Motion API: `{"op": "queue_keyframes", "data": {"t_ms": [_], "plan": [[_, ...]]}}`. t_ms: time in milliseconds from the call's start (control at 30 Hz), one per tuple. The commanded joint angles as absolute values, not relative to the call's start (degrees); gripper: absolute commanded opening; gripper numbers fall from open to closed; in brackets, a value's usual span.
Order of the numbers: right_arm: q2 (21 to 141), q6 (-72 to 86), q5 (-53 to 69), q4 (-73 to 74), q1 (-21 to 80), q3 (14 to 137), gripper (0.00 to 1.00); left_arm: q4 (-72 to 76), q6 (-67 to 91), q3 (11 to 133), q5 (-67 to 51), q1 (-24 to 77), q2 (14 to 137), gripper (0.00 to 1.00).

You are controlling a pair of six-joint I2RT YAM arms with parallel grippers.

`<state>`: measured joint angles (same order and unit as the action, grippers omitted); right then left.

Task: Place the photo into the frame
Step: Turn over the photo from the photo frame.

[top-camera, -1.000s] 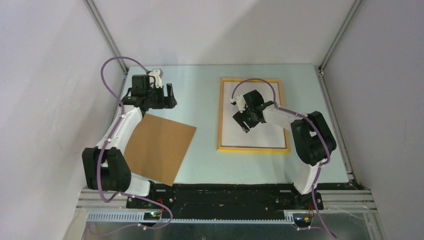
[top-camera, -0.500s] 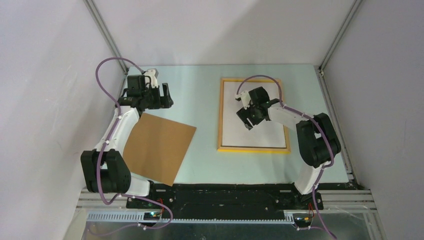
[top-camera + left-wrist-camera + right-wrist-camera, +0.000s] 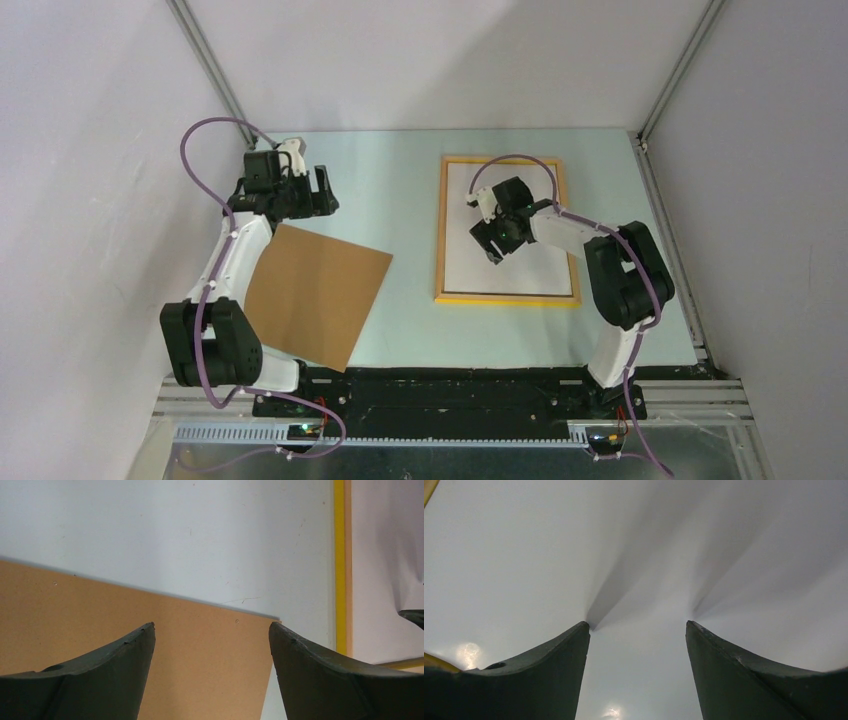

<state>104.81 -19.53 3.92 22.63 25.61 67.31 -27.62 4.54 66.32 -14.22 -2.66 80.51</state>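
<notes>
Lying left of frame [image 3: 507, 298]: brown backing board [image 3: 318, 295], nr left end effector [image 3: 328, 192].

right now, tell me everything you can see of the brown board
The brown board is a plain, thin, stiff-looking rectangle, like fibreboard, lying flat on the table at left, turned askew. Its near-left edge runs under the left arm. The left gripper hangs by its far edge, jaws open, holding nothing.

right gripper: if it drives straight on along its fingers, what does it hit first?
The right gripper, jaws open, points down at the white sheet lying in the frame. Shadows meet the fingertips, so it looks at or near contact.
</notes>
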Motion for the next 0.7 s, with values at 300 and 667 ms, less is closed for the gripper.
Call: {"op": "queue_keyframes", "data": {"t_ms": [300, 667], "plan": [[105.4, -18.7, 3.6, 22.0, 27.0, 69.3, 0.75, -27.2, 5.2, 65.4, -16.9, -4.2, 78.5, 0.88], [105.4, -18.2, 2.2, 22.3, 27.3, 70.5, 0.75, -27.2, 4.9, 64.7, -16.7, -4.6, 78.0, 0.88]]}}
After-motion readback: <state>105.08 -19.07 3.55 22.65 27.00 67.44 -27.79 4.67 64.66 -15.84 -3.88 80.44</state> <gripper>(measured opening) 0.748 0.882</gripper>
